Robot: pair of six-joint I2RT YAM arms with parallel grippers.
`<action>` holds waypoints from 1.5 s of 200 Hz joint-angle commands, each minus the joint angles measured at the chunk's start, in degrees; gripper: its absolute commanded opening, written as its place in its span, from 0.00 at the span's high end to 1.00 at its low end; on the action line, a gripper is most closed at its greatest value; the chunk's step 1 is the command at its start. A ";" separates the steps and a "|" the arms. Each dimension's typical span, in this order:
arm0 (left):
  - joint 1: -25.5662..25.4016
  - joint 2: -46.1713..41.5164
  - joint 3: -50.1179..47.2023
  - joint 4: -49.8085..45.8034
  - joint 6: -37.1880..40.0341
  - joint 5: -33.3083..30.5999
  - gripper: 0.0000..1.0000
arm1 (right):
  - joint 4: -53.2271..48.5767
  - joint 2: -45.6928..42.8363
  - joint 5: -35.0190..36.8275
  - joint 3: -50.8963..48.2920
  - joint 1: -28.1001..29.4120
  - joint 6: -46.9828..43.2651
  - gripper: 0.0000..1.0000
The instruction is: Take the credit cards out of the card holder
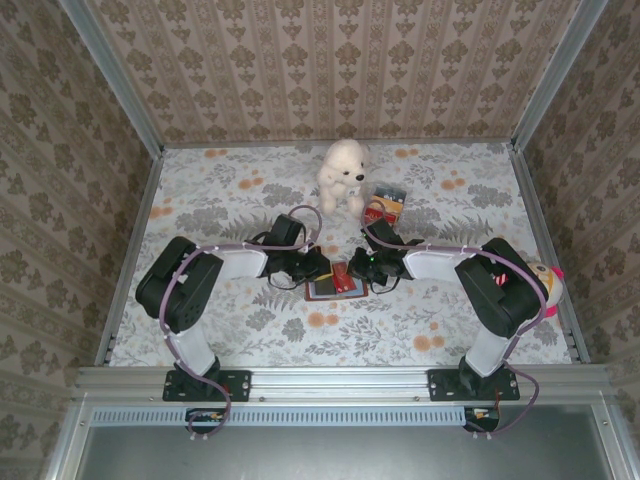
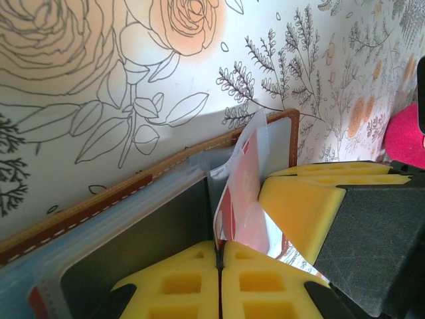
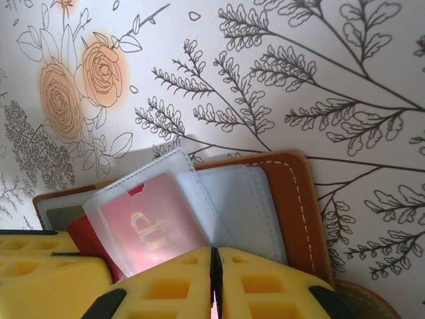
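- Pinching shut, my left tool (image 2: 219, 256) has its yellow pads pressed together at the bottom centre of the left wrist frame. The edge of the red credit card (image 2: 238, 189) runs straight down into their seam.
- My right tool (image 3: 214, 266) has its pads slightly apart, at the bottom centre of the right wrist frame. I cannot tell whether anything is caught between them.
- The card holder (image 1: 337, 289) lies open on the counter (image 1: 450, 310) at the centre of the overhead frame, directly under both tools, which meet over it from left and right.
- The holder's near part is hidden behind my pads in both wrist frames.
- The print on the red card is blurred by the clear sleeve (image 3: 166, 166) over it.
- A grey card face in the left pocket is cut off by the pads.
- The holder's long axis runs left to right in the overhead frame.
- The red card stands up out of the holder, its long axis near upright and leaning toward the upper right of the left wrist frame.
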 commanded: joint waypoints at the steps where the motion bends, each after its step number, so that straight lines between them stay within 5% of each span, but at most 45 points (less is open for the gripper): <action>1: 0.94 -2.30 -0.85 -3.34 2.36 0.48 0.93 | -9.73 1.66 6.48 -3.07 -0.24 0.45 0.88; 99: 1.69 -14.27 2.92 -25.39 13.15 -7.09 0.93 | -8.75 -1.82 2.93 -1.18 -0.21 -0.41 0.88; 134: 1.92 -21.88 4.05 -28.28 13.41 -10.12 0.93 | -7.63 -10.93 -0.35 -0.26 -0.17 -3.52 0.70; 193: 2.37 -29.61 4.90 -18.96 6.82 -5.10 0.92 | 0.54 -23.62 -10.37 -0.43 -1.22 -5.32 0.29; 215: 3.17 -31.06 3.92 -13.62 2.69 -1.52 0.92 | 4.71 -23.28 -16.28 0.15 -2.85 -4.75 0.21; 269: 5.02 -32.88 0.12 0.17 -7.66 4.17 0.92 | 21.58 -17.06 -32.79 0.53 -7.51 2.76 0.16; 300: 5.80 -32.61 -1.21 5.35 -11.44 5.28 0.93 | 26.73 -16.79 -36.58 0.78 -8.41 5.15 0.30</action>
